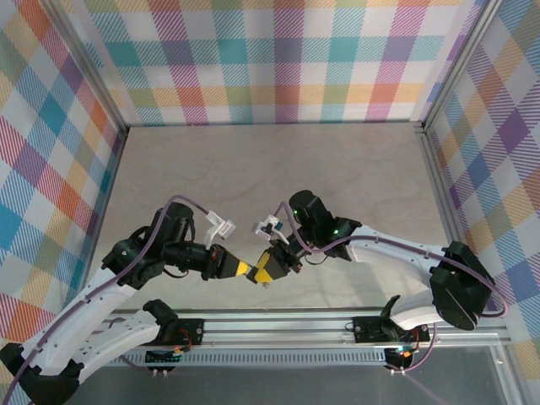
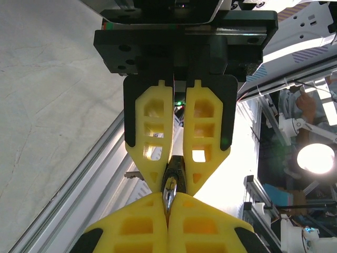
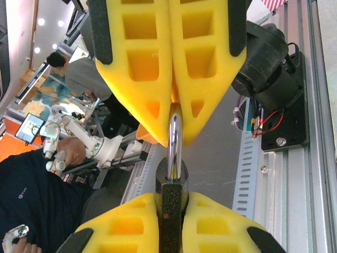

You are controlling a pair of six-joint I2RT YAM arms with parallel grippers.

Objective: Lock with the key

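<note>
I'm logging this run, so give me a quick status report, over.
Left tool shut on shackle. Right tool shut on padlock body. Nothing in the way.

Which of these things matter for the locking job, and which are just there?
In the job: padlock; silver metal piece sticking out of it; left gripper; right gripper.
Just there: aluminium rail; checked walls; person behind.

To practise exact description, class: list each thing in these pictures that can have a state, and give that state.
padlock: held between both pincers; locked or not, cannot tell.
left pincer: shut on its silver shackle.
right pincer: shut on its dark body.
</note>
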